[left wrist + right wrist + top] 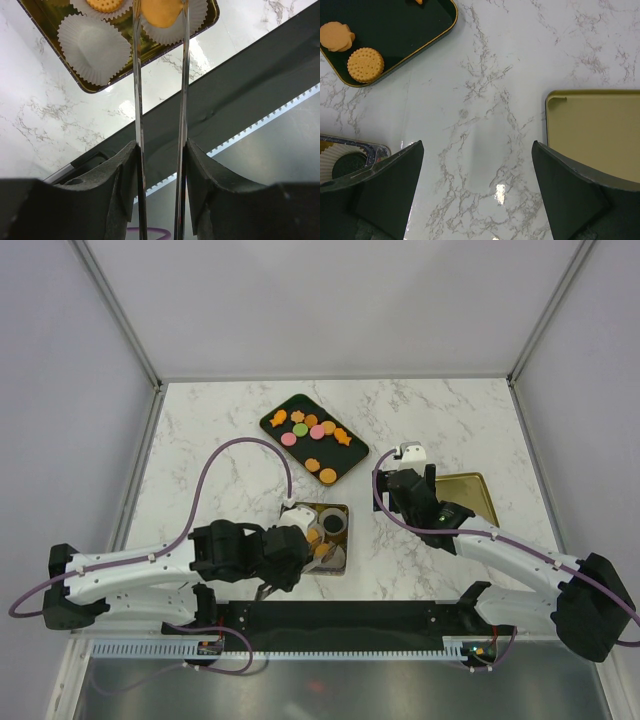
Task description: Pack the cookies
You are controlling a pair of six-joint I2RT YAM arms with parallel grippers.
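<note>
Several cookies point(312, 435), orange, pink and green, lie on a dark tray point(345, 464) at the back centre. A gold box point(342, 510) with white paper cups stands near the front. My left gripper point(288, 548) holds thin metal tongs point(137, 100). The tong tips pinch an orange cookie point(160, 12) over a paper cup in the box point(95, 89). A round biscuit point(105, 4) sits in another cup, and one cup point(92, 47) is empty. My right gripper point(400, 485) is open and empty above bare marble point(477, 150).
A flat gold lid point(470, 498) lies right of my right gripper and shows in the right wrist view point(595, 130). Two orange cookies point(365, 64) lie at the dark tray's corner point(410, 30). A black rail point(340, 615) runs along the table's near edge.
</note>
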